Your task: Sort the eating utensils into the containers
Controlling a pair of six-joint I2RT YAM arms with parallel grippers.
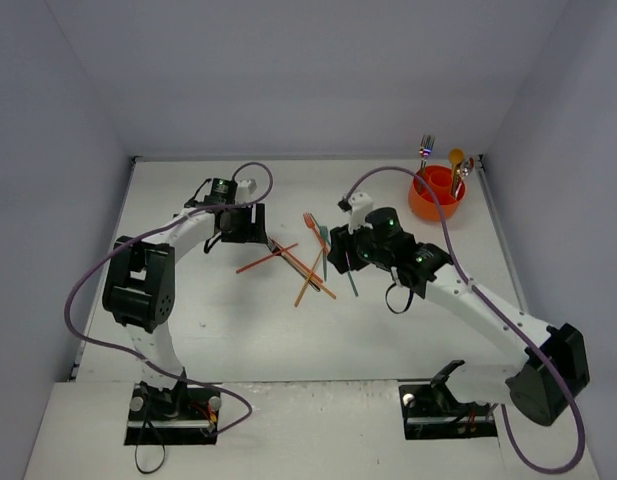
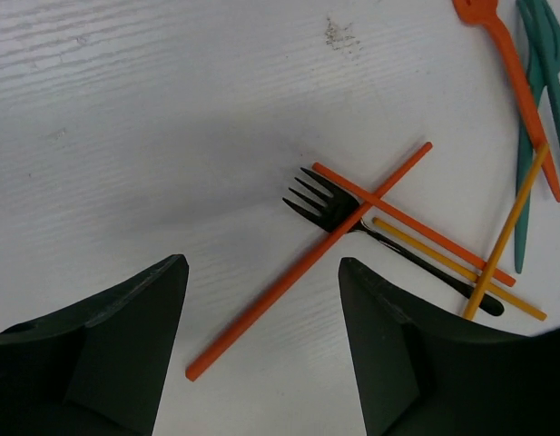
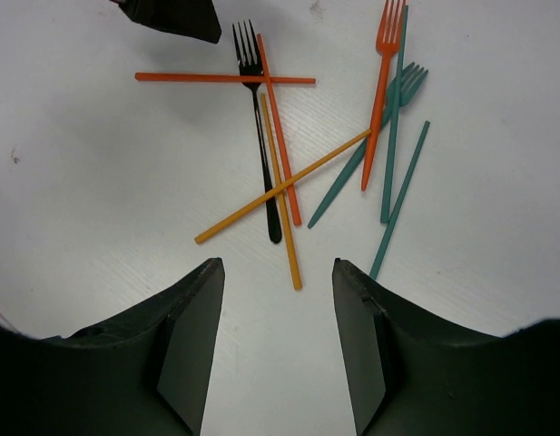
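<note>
A pile of utensils lies mid-table [image 1: 308, 262]: a black fork [image 2: 327, 207], two orange sticks [image 2: 298, 272], two yellow sticks [image 3: 280, 186], an orange fork [image 3: 381, 91], a teal fork [image 3: 370, 150] and teal sticks [image 3: 402, 195]. My left gripper [image 2: 261, 272] is open just left of the pile, over the low end of one orange stick. My right gripper [image 3: 275, 272] is open just right of the pile, empty. The orange container [image 1: 436, 194] stands at the back right with several utensils upright in it.
Grey walls close the table on three sides. Purple cables [image 1: 98, 270] loop from both arms. The left gripper's fingertip shows at the top of the right wrist view [image 3: 175, 18].
</note>
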